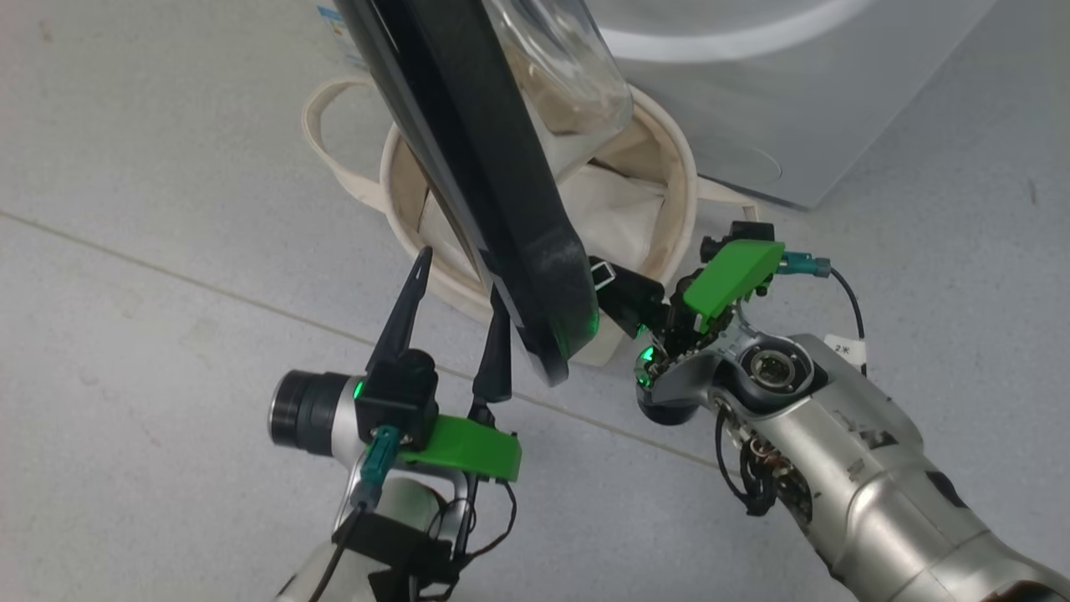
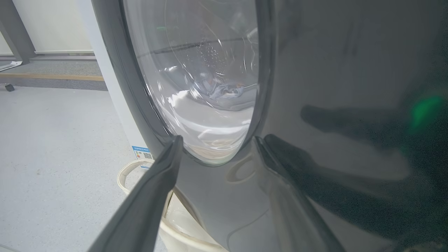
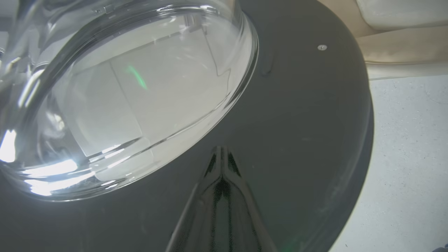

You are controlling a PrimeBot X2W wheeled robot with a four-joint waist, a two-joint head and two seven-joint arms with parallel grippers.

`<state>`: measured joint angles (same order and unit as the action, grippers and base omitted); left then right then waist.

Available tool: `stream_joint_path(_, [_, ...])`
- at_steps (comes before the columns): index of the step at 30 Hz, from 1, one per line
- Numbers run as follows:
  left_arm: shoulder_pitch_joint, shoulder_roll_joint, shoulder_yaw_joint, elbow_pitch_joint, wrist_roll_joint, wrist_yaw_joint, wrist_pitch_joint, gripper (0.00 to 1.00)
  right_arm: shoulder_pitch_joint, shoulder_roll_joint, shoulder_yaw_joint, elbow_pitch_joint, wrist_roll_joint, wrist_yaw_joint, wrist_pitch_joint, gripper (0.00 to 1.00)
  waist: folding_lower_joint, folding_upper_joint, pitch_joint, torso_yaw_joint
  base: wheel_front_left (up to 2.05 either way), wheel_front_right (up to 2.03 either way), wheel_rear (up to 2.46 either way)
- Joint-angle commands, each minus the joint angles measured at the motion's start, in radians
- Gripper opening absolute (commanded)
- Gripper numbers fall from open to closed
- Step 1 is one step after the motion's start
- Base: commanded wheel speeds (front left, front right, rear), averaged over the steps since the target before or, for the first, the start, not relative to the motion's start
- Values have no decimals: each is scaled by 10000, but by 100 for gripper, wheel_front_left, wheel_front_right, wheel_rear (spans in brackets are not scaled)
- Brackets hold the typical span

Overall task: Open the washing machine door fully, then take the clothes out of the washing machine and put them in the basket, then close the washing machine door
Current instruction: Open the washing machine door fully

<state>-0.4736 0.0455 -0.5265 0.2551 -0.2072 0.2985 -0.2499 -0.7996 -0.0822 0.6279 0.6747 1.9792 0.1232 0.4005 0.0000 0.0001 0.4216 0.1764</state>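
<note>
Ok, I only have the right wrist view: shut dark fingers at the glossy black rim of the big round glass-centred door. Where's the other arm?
Observer: The left gripper is open on the outer side of the washing machine door, fingers pointing toward its glass.
Operator: Anything in the drum?
Observer: Yes, light blue printed clothes show through the glass, lying in the drum.
Operator: And the round cream canvas basket?
Observer: It stands on the floor right under the swung-out door, in front of the white box-shaped washing machine.
</note>
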Motion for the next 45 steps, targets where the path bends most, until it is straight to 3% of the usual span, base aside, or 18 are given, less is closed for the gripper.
stream_joint_path(1, [116, 47, 309, -269, -64, -10, -118, 100, 204, 318, 219, -344, 155, 75, -129, 0, 0, -1, -157, 13, 0, 0, 0])
stream_joint_path(11, [639, 47, 745, -63, 0, -235, -118, 100, 604, 16, 329, -632, -80, 75, -800, 0, 0, -1, -1106, -244, 0, 0, 0])
stream_joint_path(19, [1165, 47, 905, 157, 33, -392, -118, 100, 1522, -926, 393, -1677, -1561, 75, -2095, 0, 0, -1, -2259, -568, 0, 0, 0])
stream_joint_path(23, [1516, 47, 945, 284, 3, -465, -118, 100, 2026, -1732, 666, -2543, -3350, 75, -3560, 0, 0, -1, -2890, -731, 0, 0, 0])
stream_joint_path(28, [1911, 47, 1033, 377, -1, -543, -118, 100, 2659, -2866, 1419, -3260, -6579, 75, -5942, 0, 0, -1, -3592, -905, 0, 0, 0])
stream_joint_path(31, [2085, 47, 1080, 402, 4, -559, -118, 100, 3013, -3054, 1404, -3316, -7446, 75, -6366, 0, 0, -1, -3834, -981, 0, 0, 0])
stream_joint_path(35, [2444, 47, 1164, 435, -6, -602, -118, 100, 4068, -2948, 153, -3424, -8791, 75, -6608, 0, 0, -1, -4266, -1123, 0, 0, 0])
stream_joint_path(37, [2577, 47, 1213, 418, 8, -619, -118, 100, 4758, -2687, -939, -3746, -9704, 75, -6615, 0, 0, -1, -4344, -1201, 0, 0, 0])
stream_joint_path(38, [2651, 47, 1258, 403, 38, -652, -118, 100, 5485, -2350, -2132, -4178, -10729, 75, -6618, 0, 0, -1, -4382, -1254, 0, 0, 0])
stream_joint_path(39, [2668, 47, 1276, 390, 55, -667, -118, 100, 5848, -2156, -2732, -4437, -11297, 75, -6618, 20, 0, -1, -4396, -1270, 0, 0, 0])
stream_joint_path(40, [2682, 47, 1298, 371, 68, -680, -118, 100, 6207, -1941, -3322, -4721, -11896, 75, -6619, 77, 0, -1, -4409, -1285, 0, 0, 0])
stream_joint_path(41, [2696, 47, 1322, 346, 81, -689, -118, 100, 6552, -1690, -3891, -5034, -12494, 75, -6619, 100, 0, -1, -4411, -1302, 0, 0, 0])
stream_joint_path(45, [2750, 47, 1383, 282, 116, -741, -118, 100, 7713, -1031, -4979, -5851, -14514, 75, -6620, 100, 0, -1, -4371, -1385, 0, 0, 0])
